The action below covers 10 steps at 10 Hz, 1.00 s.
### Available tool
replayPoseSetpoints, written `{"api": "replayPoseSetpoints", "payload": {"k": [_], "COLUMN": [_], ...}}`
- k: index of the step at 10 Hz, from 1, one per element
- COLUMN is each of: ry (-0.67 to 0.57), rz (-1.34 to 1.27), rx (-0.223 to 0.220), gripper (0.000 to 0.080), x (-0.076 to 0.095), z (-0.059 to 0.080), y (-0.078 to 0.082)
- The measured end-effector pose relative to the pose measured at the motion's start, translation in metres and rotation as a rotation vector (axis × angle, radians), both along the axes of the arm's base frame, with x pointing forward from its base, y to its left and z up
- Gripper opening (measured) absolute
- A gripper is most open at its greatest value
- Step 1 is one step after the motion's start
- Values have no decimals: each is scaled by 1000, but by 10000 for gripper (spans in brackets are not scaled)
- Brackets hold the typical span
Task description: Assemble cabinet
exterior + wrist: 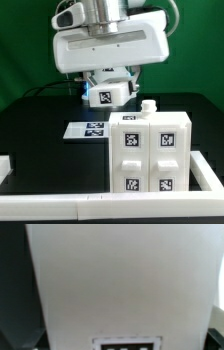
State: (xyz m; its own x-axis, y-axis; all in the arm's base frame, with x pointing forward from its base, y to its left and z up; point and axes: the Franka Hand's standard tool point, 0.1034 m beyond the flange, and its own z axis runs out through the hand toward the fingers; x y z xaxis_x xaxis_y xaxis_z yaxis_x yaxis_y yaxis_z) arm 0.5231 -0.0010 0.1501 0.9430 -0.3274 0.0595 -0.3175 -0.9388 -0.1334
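on the black table [40, 125], toward the exterior view's right, we note the cabinet body [150, 152]: a boxy white plastic block, smooth and matte, standing upright with square edges. its near face carries four square black-and-white tags [131, 141] in two rows, and a fine seam divides it into two halves side by side. a small white knob [148, 105] stands on its top. we cannot tell whether anything lies inside its compartments, as the face is closed to view

above it and to the exterior view's left, the gripper [108, 92] hangs beneath the bulky white arm [108, 45], off the table. it is pinching a white panel [104, 95] that bears two tags; the fingertips themselves are hidden. in the wrist view that panel [125, 280] fills nearly the whole picture as a flat, plain white surface, blocking what lies beyond, with a tag [127, 343] at one edge

the marker board [88, 128] lies flat behind the cabinet body, under the held panel and apart from it. a raised white rail [50, 207] borders the table on the near side
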Motion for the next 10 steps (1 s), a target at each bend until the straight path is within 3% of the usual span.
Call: {"api": "replayPoseSetpoints", "payload": {"k": [6, 8, 10], "ry": [2, -25, -48], "rz": [16, 82, 108], "rx": [-4, -37, -42], "gripper": [547, 547, 547], "x": [-4, 15, 32], "z": [-4, 13, 25], "y": [-2, 7, 15]}}
